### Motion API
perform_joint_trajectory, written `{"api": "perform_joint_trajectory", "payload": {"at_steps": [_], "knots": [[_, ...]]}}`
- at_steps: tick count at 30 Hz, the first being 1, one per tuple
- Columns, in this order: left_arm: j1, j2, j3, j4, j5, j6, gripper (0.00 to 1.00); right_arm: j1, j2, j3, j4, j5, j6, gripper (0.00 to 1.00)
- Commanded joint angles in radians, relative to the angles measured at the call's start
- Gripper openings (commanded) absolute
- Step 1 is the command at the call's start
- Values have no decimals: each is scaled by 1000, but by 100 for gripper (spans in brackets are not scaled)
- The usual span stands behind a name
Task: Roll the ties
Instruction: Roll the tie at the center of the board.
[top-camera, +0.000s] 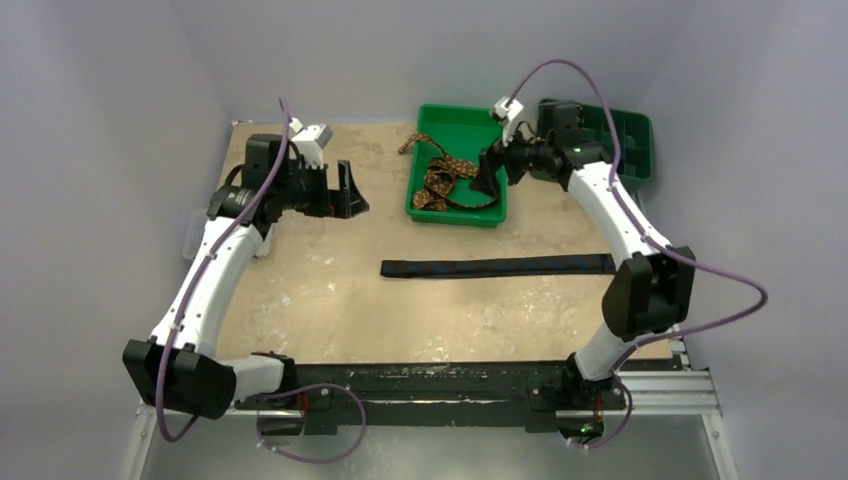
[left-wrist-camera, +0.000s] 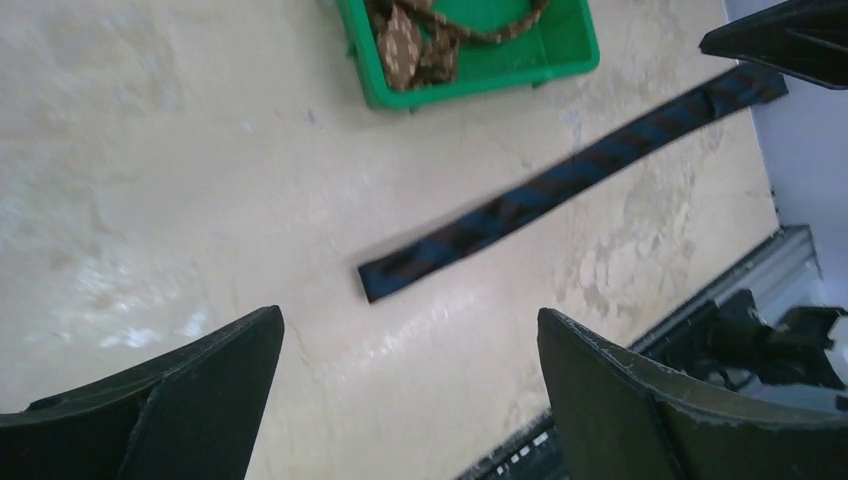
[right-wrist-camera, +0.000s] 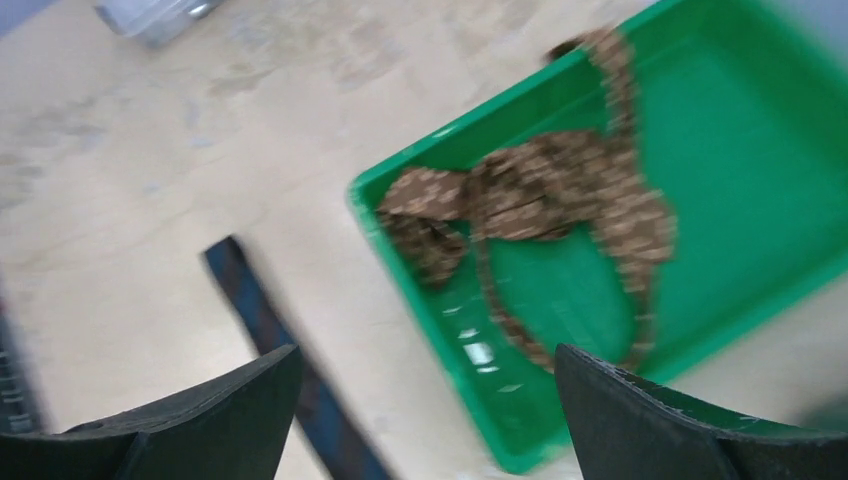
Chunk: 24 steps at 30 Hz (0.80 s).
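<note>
Two ties wait to be rolled. From above, the navy tie (top-camera: 497, 267) lies flat and straight across the middle of the table (top-camera: 330, 300). The brown tie (top-camera: 445, 180) sits tangled in the green tray (top-camera: 465, 125) at upper centre. The left gripper (top-camera: 357, 198) hovers at upper left, jaws wide and empty. The right gripper (top-camera: 487, 180) hangs at the tray's right edge, likewise spread and empty.

Left wrist view: the left gripper (left-wrist-camera: 408, 318) gapes over bare table. The navy tie (left-wrist-camera: 560, 185) runs from centre to upper right, its near end free.

Right wrist view, blurred: the right gripper (right-wrist-camera: 425, 355) is parted above the tray (right-wrist-camera: 760, 130). The brown tie (right-wrist-camera: 560, 195) is heaped inside and the navy tie (right-wrist-camera: 255, 300) crosses the lower left.

A clean roll probably starts at one end of the navy tie. One gripper would turn the tip over while the other keeps the strip straight, so the coil stays tight.

The tabletop is mottled beige and scuffed, with patches of glare that suggest fabric may slide. Pale walls close in on three sides.
</note>
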Motion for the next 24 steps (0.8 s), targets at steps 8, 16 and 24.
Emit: {"api": "perform_joint_trajectory", "payload": {"at_steps": [8, 16, 24], "knots": [[59, 74, -357, 154, 413, -177, 100, 262, 56, -300, 283, -168, 532, 83], [59, 111, -561, 479, 371, -267, 89, 287, 36, -485, 460, -55, 657, 48], [59, 111, -478, 391, 336, -203, 88, 22, -28, -564, 423, 119, 557, 32]]}}
